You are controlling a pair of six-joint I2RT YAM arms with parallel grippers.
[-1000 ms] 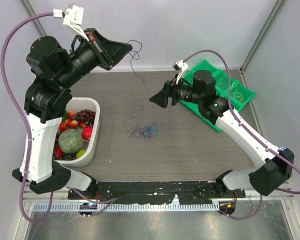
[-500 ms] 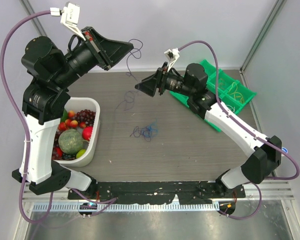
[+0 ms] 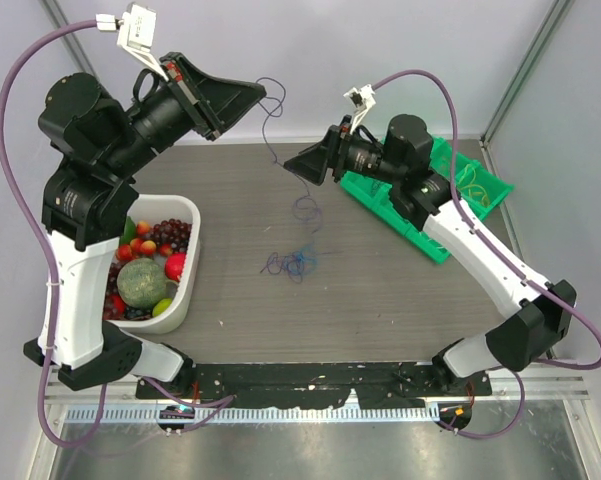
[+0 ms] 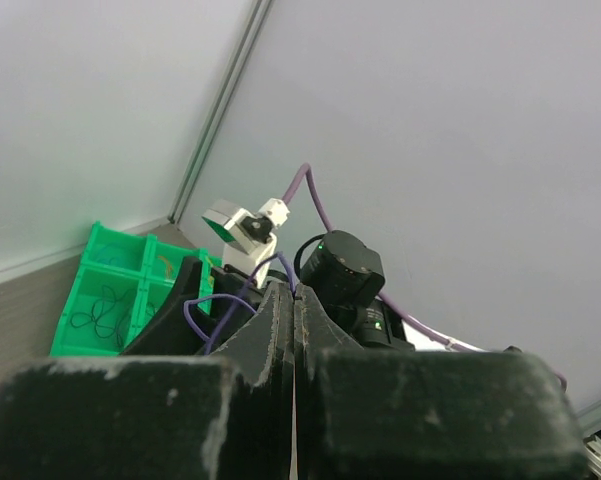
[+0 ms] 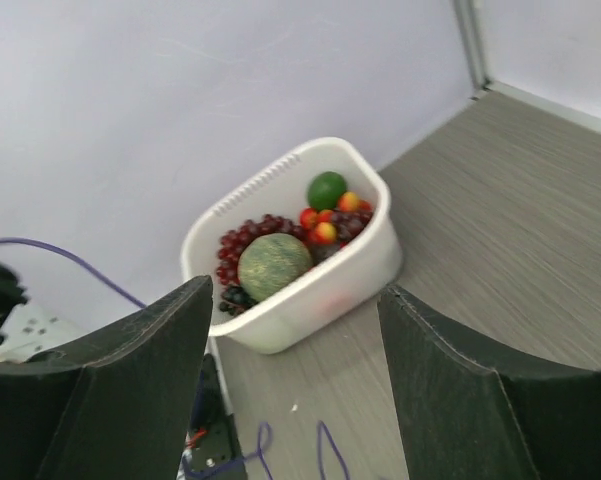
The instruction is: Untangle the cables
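**A:** Cables, where are they?
**B:** The left gripper is clenched on a thin purple cable and held high. The strand hangs down to a blue-and-purple tangle of cables on the grey worktop.
**A:** And the right gripper?
**B:** Spread wide, holding nothing, just beside the hanging strand.

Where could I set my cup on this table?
Bare tabletop: the near strip between the white fruit tub and the right arm. Crowded: the middle, with the cable tangle and a purple cable hanging from the left gripper by the right gripper.
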